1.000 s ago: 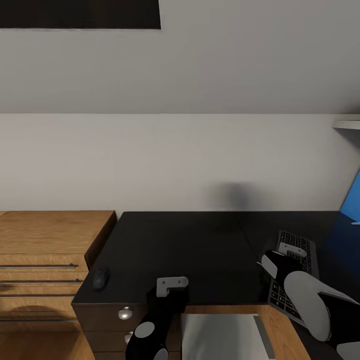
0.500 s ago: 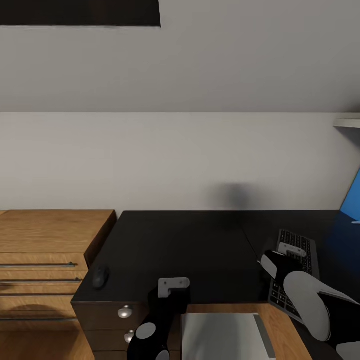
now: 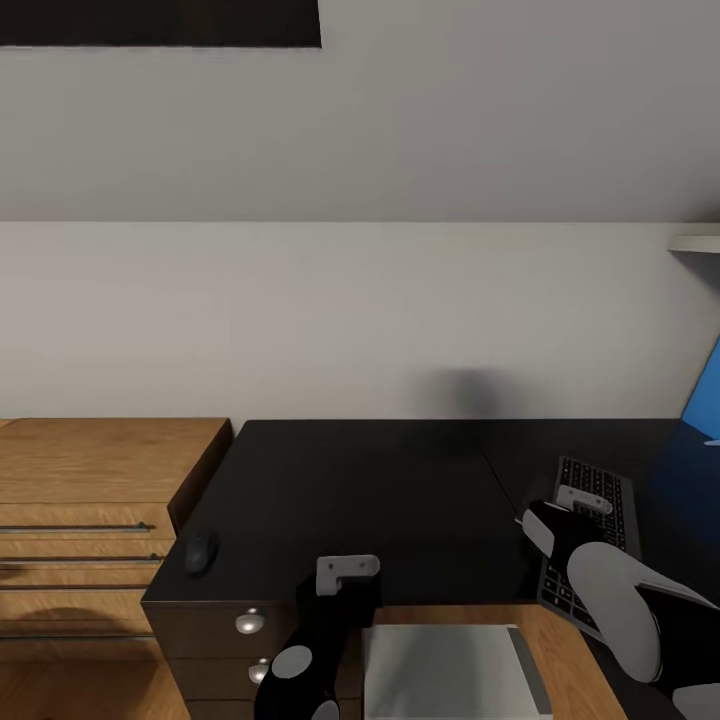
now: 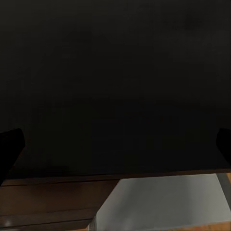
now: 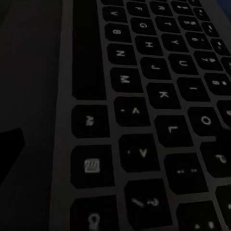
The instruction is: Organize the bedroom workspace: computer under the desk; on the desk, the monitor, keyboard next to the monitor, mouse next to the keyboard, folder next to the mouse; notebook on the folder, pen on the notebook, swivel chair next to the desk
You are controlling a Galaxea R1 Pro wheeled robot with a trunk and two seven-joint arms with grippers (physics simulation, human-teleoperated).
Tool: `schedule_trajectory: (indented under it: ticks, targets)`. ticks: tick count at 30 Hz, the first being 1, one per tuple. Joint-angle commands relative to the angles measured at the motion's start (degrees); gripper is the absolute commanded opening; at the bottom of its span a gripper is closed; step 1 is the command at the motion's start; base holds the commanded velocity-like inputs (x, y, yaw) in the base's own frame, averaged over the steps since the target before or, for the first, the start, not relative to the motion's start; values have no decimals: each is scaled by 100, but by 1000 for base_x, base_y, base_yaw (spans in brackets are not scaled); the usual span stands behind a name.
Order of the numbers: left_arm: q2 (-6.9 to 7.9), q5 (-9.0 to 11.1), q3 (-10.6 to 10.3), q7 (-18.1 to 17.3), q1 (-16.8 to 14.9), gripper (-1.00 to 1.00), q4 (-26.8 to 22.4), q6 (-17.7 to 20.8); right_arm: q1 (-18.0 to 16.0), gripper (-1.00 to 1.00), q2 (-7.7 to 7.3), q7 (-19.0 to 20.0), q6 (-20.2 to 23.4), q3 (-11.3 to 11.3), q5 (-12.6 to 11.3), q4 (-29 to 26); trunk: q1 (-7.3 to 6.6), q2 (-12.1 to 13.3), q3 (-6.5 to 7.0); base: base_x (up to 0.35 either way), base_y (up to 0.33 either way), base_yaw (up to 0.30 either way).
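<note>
The black-topped desk [image 3: 380,490] fills the middle of the head view. A small dark mouse [image 3: 200,551] lies near its front left corner. The keyboard [image 3: 592,530] lies on the desk's right part, and its keys [image 5: 144,106] show close up in the right wrist view. My right gripper [image 3: 583,498] hovers just over the keyboard, with one dark fingertip [image 5: 9,154] at the frame's edge, so it looks open. My left gripper [image 3: 346,572] hangs at the desk's front edge, open and empty, with its fingertips [image 4: 9,149] far apart. The light grey computer [image 3: 445,670] stands below the desk.
An oak dresser [image 3: 90,490] with bar handles adjoins the desk's left end. Dark drawers with round silver knobs [image 3: 250,625] sit under the mouse's corner. A bright blue panel [image 3: 705,400] shows at the right edge, with a pale shelf [image 3: 697,243] above it. A sloped grey wall rises behind.
The whole picture has crept very slightly, so the camera moved. Both grippers, the mouse and the keyboard keep their places.
</note>
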Motion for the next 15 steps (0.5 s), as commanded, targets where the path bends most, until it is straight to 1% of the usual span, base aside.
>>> schedule_trajectory:
  ticks: [1, 10, 15]
  targets:
    - [0, 58, -8, 54, -7, 100, -6, 11, -2, 100, 1, -20, 37, 28, -38, -9, 0, -3, -6, 0, 0, 0]
    - [0, 58, 65, 54, -7, 100, 7, 11, -2, 100, 7, -20, 37, 31, -33, -6, 0, -3, -6, -3, 0, 0]
    - [0, 58, 89, 48, -5, 100, 7, 11, -2, 100, 6, -20, 37, 29, -30, -6, 0, -3, -6, -121, 70, 0]
